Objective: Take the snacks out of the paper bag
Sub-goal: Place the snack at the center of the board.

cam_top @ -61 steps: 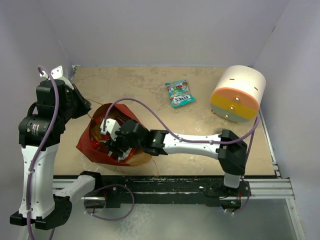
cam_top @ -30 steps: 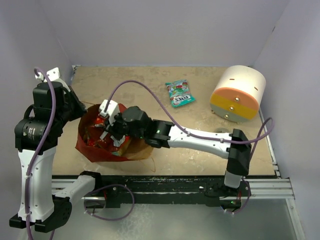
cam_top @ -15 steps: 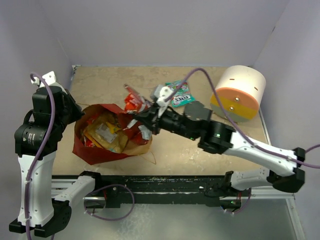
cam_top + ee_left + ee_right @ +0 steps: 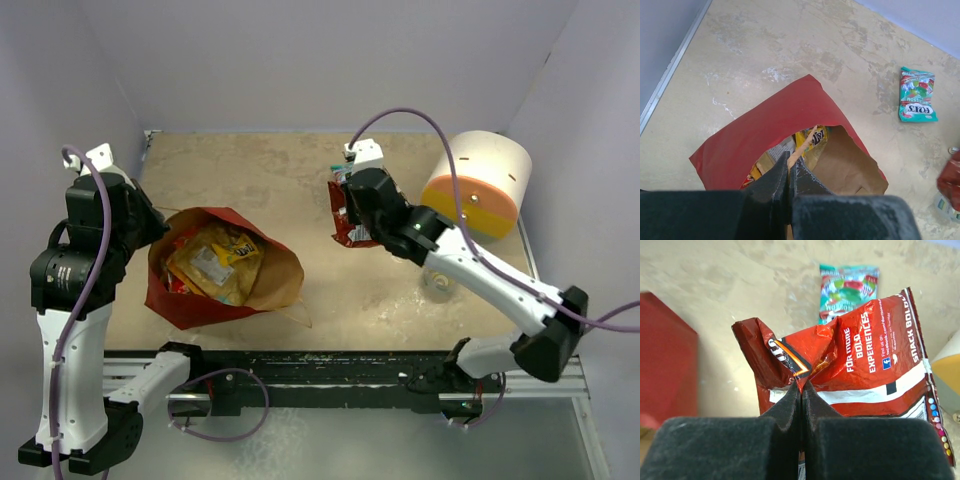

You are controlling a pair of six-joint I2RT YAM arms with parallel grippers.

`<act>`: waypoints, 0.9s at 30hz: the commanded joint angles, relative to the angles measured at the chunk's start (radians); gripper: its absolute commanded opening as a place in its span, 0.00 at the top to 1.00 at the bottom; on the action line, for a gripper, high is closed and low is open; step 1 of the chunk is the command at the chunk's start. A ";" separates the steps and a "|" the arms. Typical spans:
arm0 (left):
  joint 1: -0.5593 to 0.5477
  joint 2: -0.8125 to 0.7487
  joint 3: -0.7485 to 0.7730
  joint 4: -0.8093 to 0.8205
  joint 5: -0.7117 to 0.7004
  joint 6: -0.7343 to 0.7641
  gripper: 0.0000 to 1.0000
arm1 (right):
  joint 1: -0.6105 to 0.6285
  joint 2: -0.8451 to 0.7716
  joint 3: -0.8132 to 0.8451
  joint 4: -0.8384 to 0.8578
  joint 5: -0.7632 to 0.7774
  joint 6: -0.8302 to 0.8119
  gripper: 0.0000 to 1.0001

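The paper bag, red outside and brown inside, lies open at the left of the table with yellow snacks inside. My left gripper is shut on its tan string handle, at the bag's left rim. My right gripper is shut on a crumpled corner of a red snack packet. It holds that packet above the table at the back centre, just over a teal snack packet that lies flat on the table.
A white cylinder with an orange-yellow band stands at the back right, close to the right arm. A small clear tape roll lies in front of it. Lilac walls close off the left, back and right sides.
The right gripper has pulled the red packet up out of the bag and swung it right to the back centre. The left gripper has stayed shut on the bag's handle.
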 commanded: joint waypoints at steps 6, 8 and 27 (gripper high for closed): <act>0.001 -0.038 -0.015 0.056 0.043 -0.017 1.00 | -0.146 0.310 0.082 -0.067 -0.109 0.024 1.00; 0.001 -0.041 -0.020 0.055 0.067 -0.021 1.00 | -0.156 0.352 0.075 -0.041 -0.092 0.011 1.00; 0.001 -0.077 -0.082 0.002 0.112 -0.094 1.00 | -0.176 0.349 0.010 -0.177 -0.228 0.092 0.32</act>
